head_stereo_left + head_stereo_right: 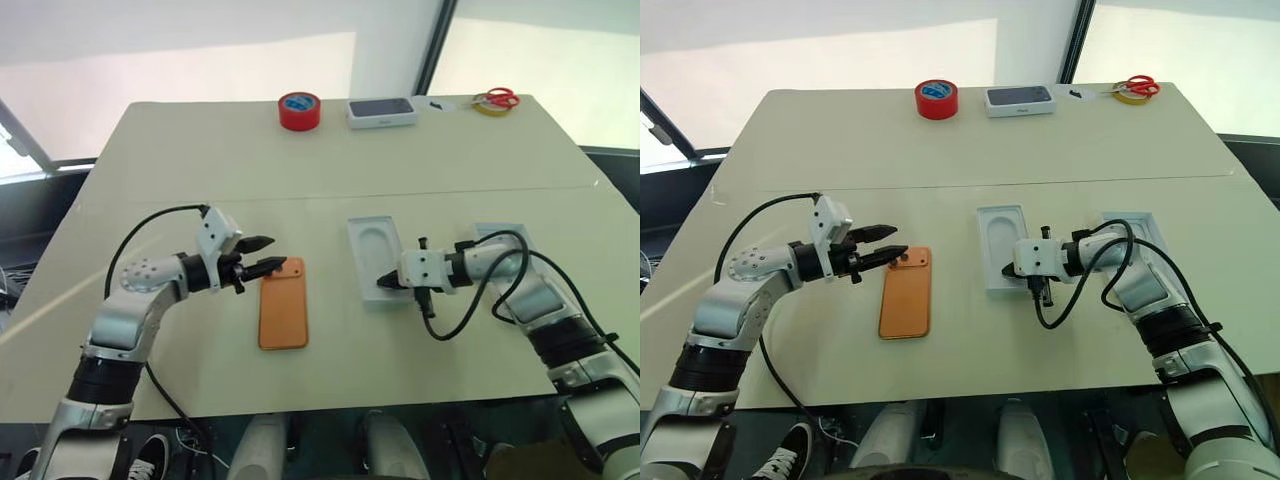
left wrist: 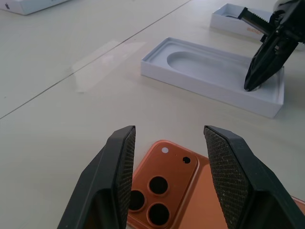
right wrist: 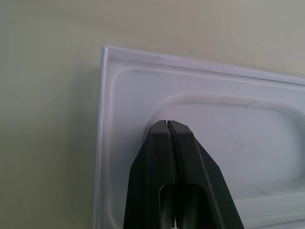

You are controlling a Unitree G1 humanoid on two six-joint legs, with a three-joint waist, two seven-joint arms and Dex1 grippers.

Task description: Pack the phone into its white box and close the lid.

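Flat orange smartphone [image 1: 283, 314] lies camera-side up on beige table [image 1: 200, 160]. Left end effector [image 1: 268, 255] fingers apart, just above phone's camera corner. Right end effector [image 1: 384, 281] fingers pressed together, tip over white moulded insert [image 1: 374, 250] with rounded recess.

Phone [image 1: 284, 311]: lay flat on the surface [image 1: 200, 150], left of the insert [image 1: 377, 258].
Box [image 1: 505, 238]: right of the insert, partly behind the right arm.
Far edge: tape [image 1: 299, 110], dark-topped box [image 1: 382, 112], scissors [image 1: 497, 99], left to right.
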